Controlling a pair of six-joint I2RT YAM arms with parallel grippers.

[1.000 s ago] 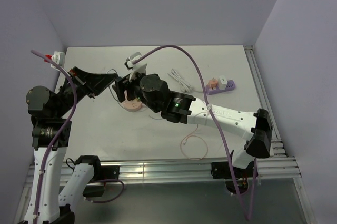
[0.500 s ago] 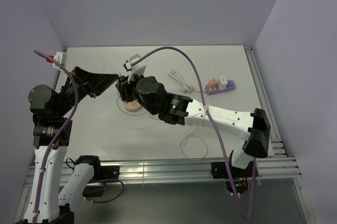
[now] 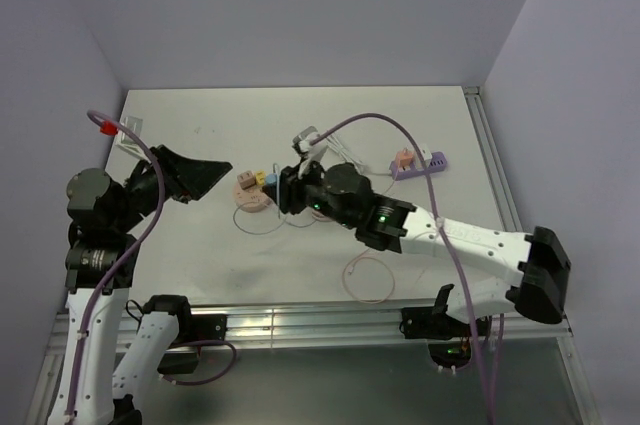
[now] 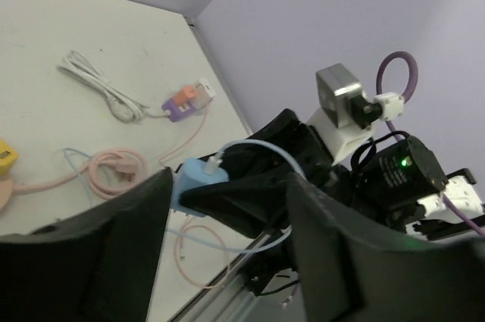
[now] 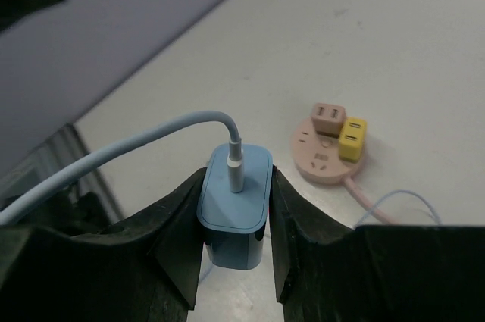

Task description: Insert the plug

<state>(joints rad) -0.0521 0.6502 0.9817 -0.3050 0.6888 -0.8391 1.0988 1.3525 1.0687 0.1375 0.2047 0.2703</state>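
A blue plug (image 5: 235,208) with a pale blue cable is pinched between the black fingers of my right gripper (image 5: 233,182), held above the table. The round pink socket (image 5: 318,161) lies beyond it, carrying a pink plug (image 5: 329,117) and a yellow plug (image 5: 352,139). In the top view my right gripper (image 3: 283,188) hovers just right of the socket (image 3: 249,199). My left gripper (image 3: 214,178) stands open and empty to the left of the socket. In the left wrist view the blue plug (image 4: 195,180) shows ahead of the spread left fingers (image 4: 91,254).
A purple power strip (image 3: 424,162) with an orange plug (image 3: 402,158) lies at the right rear. A bundled white cable (image 3: 340,150) sits behind my right arm. A thin pink cable loop (image 3: 368,277) lies near the front edge. Walls close the table on three sides.
My left gripper has opened and come down a little. My right gripper has closed on the blue plug and swung right and nearer, uncovering the pink socket.
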